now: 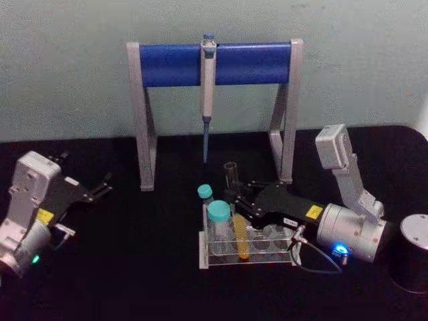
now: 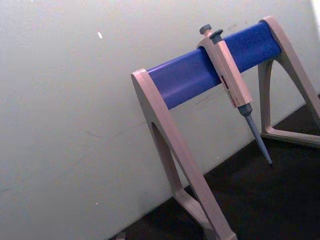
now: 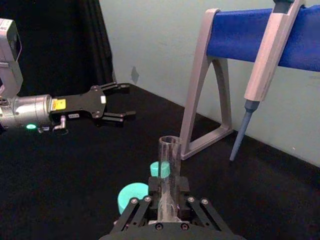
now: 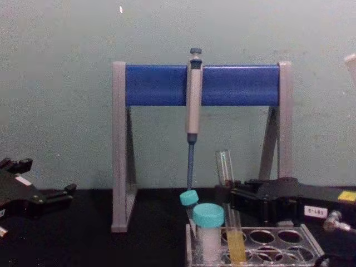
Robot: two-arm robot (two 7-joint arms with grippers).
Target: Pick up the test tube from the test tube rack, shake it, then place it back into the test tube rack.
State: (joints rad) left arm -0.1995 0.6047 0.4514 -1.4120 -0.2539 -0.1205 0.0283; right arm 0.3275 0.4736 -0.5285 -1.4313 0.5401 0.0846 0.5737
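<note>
The test tube stands slightly tilted in the test tube rack, with yellow-orange liquid in its lower part. My right gripper reaches in from the right and is shut on the tube's middle, just above the rack. In the right wrist view the clear tube rises between the two fingers of the gripper. The chest view shows the tube with its bottom in a front hole of the rack. My left gripper hovers open far to the left, holding nothing.
Two teal-capped vials stand in the rack's left end, close to the tube. Behind it is the grey-and-blue pipette stand with a hanging pipette. A dark cylinder stands at the far right.
</note>
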